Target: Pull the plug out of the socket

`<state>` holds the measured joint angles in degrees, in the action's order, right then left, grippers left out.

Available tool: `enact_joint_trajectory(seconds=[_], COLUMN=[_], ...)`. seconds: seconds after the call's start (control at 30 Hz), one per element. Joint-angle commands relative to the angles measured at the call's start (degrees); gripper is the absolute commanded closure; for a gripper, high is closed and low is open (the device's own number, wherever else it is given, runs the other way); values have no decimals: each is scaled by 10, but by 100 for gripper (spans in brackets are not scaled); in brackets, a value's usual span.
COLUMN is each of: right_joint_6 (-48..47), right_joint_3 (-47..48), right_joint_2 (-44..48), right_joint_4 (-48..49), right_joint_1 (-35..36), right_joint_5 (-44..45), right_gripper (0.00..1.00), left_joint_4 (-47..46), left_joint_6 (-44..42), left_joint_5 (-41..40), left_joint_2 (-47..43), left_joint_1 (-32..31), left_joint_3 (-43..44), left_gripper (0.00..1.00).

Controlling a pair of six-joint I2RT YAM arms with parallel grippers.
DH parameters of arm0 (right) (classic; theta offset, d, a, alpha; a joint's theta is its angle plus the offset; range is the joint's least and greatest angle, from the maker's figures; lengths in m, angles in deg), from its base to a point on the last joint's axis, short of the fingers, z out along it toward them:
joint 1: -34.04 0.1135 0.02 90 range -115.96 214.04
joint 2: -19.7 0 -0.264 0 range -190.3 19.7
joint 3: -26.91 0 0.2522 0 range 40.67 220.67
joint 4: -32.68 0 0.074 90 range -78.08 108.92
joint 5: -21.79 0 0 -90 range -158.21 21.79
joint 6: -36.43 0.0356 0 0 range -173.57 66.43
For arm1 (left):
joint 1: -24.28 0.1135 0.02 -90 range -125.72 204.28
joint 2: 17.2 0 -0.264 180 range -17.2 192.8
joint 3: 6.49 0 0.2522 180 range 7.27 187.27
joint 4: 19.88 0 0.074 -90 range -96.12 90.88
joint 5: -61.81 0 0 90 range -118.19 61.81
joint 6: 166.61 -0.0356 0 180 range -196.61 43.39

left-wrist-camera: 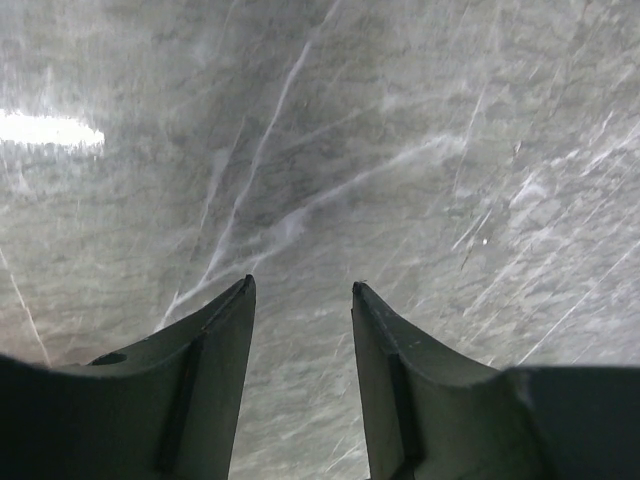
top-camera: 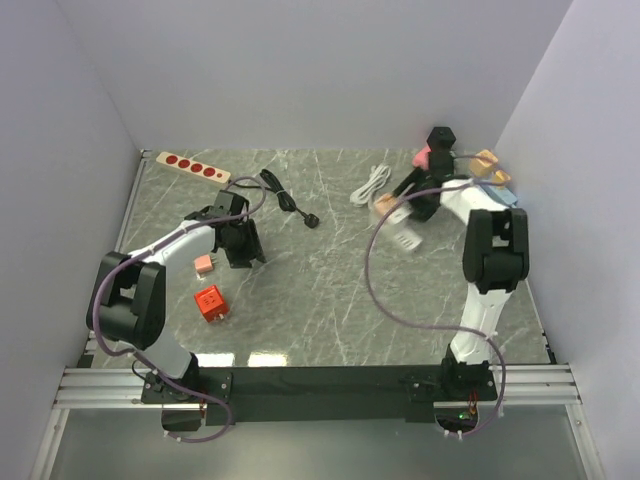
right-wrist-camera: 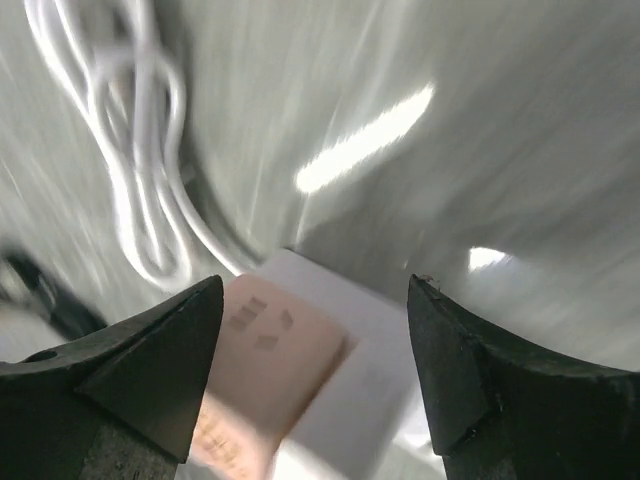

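Observation:
A peach socket block (right-wrist-camera: 270,345) is joined to a white plug block (right-wrist-camera: 375,360); both are moving and look blurred. In the top view the peach part (top-camera: 384,205) and the white part (top-camera: 405,240) are at the right of centre. My right gripper (right-wrist-camera: 315,285) is open, its jaws on either side of the pair; it also shows in the top view (top-camera: 408,203). My left gripper (left-wrist-camera: 300,285) is open and empty over bare marble, at the left in the top view (top-camera: 243,250).
A coiled white cable (top-camera: 370,184) lies behind the pair, also in the right wrist view (right-wrist-camera: 130,150). A black cable with its plug (top-camera: 290,200), a beige power strip with red sockets (top-camera: 193,166), a red cube (top-camera: 210,300) and a small pink cube (top-camera: 203,263) lie on the left. Small objects (top-camera: 487,162) lie at the far right.

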<state>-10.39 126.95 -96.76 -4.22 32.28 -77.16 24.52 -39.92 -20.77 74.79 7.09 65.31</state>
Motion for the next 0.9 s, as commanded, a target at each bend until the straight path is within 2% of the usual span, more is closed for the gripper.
enact_joint_trajectory(seconds=[0.0, 0.13, 0.3, 0.43, 0.6, 0.8, 0.87], right_joint_6=[22, 83, 94, 103, 66, 40, 42], right_joint_3=[-91, -192, -234, -281, -251, -195, -182], right_joint_2=[52, 107, 145, 211, 284, 285, 280], right_joint_4=[-29, -3, -12, -9, -71, -92, -93], right_joint_1=[97, 193, 298, 315, 315, 314, 315], right_joint_5=[-23, -18, -12, 5, 52, 54, 47], right_gripper=[20, 20, 20, 19, 19, 19, 19], left_joint_4=[-20, -40, -57, -57, -73, -109, -110], left_joint_6=[6, 11, 6, -3, -25, -47, -48], left_joint_5=[-2, 8, 10, 10, 13, 8, 16], left_joint_2=[-38, -50, -33, -29, -5, 69, 87], left_joint_1=[0, -4, -9, -15, -18, -42, -68], left_joint_3=[-14, -46, -49, -29, -16, 15, 29], left_gripper=[51, 51, 52, 52, 51, 55, 55])
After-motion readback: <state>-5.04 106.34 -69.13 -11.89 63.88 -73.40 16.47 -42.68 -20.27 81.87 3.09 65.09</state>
